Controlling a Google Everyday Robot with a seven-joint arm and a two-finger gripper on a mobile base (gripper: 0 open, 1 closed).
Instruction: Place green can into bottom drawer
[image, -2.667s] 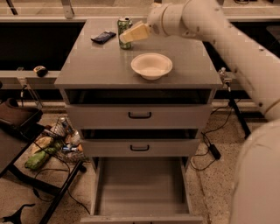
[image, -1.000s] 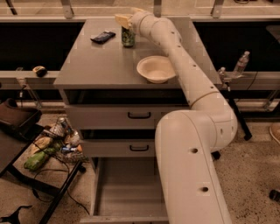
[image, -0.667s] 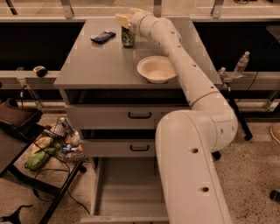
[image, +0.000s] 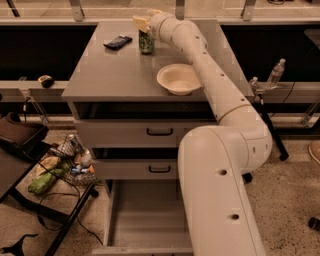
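The green can (image: 146, 43) stands upright near the back edge of the grey cabinet top (image: 115, 75), a little left of the middle. My gripper (image: 142, 23) is right over the can's top, touching or nearly touching it, with the long white arm reaching in from the lower right. The bottom drawer (image: 145, 220) is pulled open at the foot of the cabinet, and its flat grey floor is bare. The two upper drawers with black handles are shut.
A white bowl (image: 178, 79) sits on the cabinet top right of the can, under the arm. A dark flat packet (image: 118, 42) lies left of the can. A low cart with clutter (image: 55, 167) stands to the left. A water bottle (image: 275, 73) stands at the right.
Earlier the gripper sat beside the can with the arm coming in from the right. Over the last second it has stayed at the can's top and the can has not moved.
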